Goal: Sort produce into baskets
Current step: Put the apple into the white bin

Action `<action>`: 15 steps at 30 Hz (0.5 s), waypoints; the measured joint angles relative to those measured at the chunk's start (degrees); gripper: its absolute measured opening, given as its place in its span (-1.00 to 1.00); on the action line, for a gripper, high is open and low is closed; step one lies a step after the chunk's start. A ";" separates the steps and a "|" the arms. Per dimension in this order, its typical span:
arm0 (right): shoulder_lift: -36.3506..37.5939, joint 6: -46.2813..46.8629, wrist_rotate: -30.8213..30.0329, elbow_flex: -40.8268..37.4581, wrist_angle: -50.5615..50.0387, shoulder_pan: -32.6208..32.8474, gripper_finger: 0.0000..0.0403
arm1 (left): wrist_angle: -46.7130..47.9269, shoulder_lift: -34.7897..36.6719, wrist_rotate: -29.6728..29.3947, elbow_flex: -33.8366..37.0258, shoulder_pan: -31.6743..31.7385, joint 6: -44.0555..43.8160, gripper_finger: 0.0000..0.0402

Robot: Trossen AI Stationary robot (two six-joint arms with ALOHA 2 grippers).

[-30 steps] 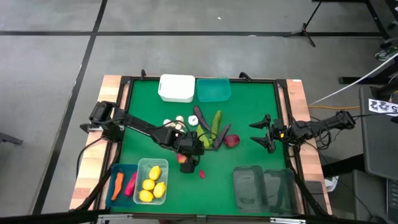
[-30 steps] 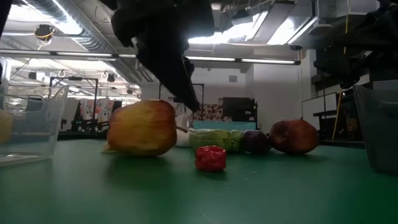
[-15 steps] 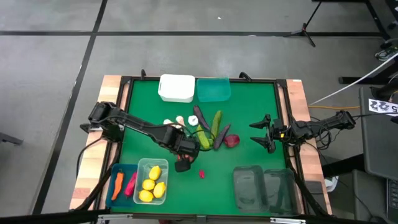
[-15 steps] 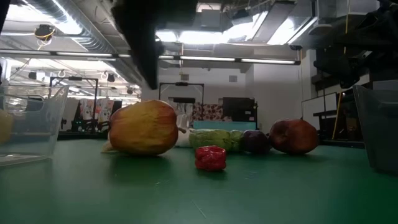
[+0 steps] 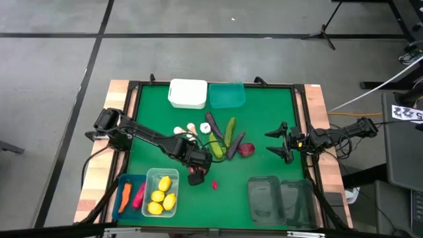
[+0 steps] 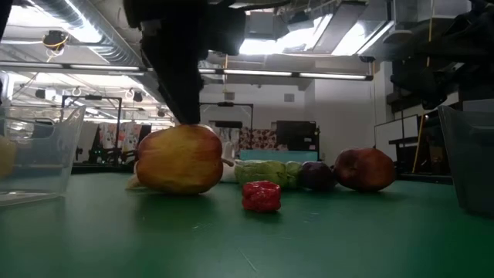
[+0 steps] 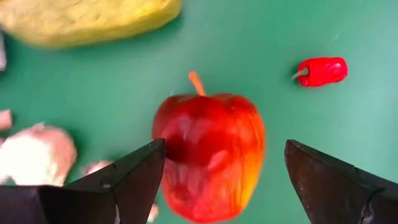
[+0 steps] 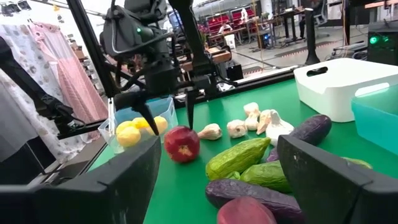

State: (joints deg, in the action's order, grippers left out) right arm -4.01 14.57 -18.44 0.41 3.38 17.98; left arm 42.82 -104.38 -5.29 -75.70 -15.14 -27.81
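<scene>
— Beneath the left claw (image 7: 221, 165): what lies there?

— One glossy red-and-yellow toy apple (image 7: 210, 154), resting on the green bench (image 5: 264, 132) between the spread, empty fingers; stem end pointing away from the wrist, toward a yellow-green toy vegetable.

— Approach?

— Straight down, by my reading; fingers flank both cheeks.

— Nearer arm?

— Left. The right claw (image 5: 280, 141) waits released at the bench's right edge, well apart.
</scene>
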 joint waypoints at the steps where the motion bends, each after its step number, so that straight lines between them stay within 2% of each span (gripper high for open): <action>1: 0.00 0.02 0.00 0.02 0.00 0.00 0.60 | -1.46 0.00 0.12 0.70 -0.10 1.19 0.60; 10: 0.00 0.02 0.00 0.02 0.00 -0.01 0.60 | -10.28 0.46 0.61 7.24 -0.10 3.63 0.60; 15: 0.00 0.04 0.01 0.01 0.00 0.00 0.60 | -12.89 0.39 2.26 8.52 0.00 4.31 0.59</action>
State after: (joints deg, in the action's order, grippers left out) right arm -4.01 14.61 -18.42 0.42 3.38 17.98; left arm 29.92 -103.98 -3.03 -67.18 -15.14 -23.51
